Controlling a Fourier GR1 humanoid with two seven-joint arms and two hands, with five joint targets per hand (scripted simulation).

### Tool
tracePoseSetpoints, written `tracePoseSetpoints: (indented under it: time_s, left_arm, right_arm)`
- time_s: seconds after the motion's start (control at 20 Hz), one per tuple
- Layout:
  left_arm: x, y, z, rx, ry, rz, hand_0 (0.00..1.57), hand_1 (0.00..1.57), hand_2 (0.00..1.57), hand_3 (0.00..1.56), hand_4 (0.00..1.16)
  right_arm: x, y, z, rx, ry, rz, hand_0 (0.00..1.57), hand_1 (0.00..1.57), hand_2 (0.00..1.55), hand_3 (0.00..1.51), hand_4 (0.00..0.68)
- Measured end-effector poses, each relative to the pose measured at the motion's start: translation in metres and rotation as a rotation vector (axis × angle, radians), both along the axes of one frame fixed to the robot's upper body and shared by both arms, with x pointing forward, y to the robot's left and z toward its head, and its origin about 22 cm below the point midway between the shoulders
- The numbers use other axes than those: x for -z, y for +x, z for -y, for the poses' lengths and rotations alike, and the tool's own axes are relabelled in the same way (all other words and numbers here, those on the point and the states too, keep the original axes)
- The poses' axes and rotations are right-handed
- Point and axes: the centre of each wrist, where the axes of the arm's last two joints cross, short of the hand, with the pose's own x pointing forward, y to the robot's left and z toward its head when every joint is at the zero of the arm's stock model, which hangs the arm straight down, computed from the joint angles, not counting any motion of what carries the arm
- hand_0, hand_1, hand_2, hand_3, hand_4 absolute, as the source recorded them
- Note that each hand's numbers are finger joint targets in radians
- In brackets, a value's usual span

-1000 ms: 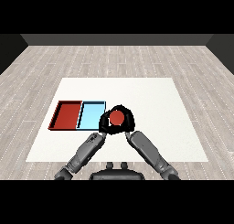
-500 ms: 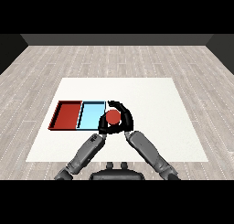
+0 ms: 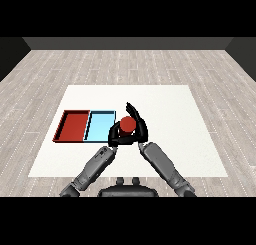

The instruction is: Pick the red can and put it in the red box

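Small red cylindrical can (image 3: 128, 124) | frame centre, carried leftward since a second ago, now at light blue tray (image 3: 99, 127) right edge | left hand fingers curled round it | right hand fingers: pointing up beside it | flat red tray (image 3: 73, 126) left of centre, not reached.

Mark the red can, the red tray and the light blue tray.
red can (image 3: 128, 123), head view, its top.
red tray (image 3: 74, 126), head view, its floor.
light blue tray (image 3: 99, 125), head view, its floor.

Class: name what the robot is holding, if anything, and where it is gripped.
The red can, its sides wrapped by the left hand; the right hand's contact cannot be told.
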Motion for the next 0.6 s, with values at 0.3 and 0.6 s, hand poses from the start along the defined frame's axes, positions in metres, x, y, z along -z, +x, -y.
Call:
tracePoseSetpoints:
  time_s: [0.3, 0.6]
  left_arm:
    - [-0.004, -0.001, -0.004, -0.015, 0.013, 0.006, 1.57, 1.57, 1.57, 1.47, 1.13]
    - [-0.013, 0.01, -0.01, -0.043, 0.01, 0.021, 1.57, 1.57, 1.56, 1.47, 1.13]
  right_arm:
    - [0.003, -0.004, 0.009, 0.009, 0.025, -0.006, 0.0, 0.0, 0.0, 0.0, 0.0]
    - [0.005, -0.021, 0.041, 0.01, 0.056, 0.008, 0.0, 0.0, 0.0, 0.0, 0.0]
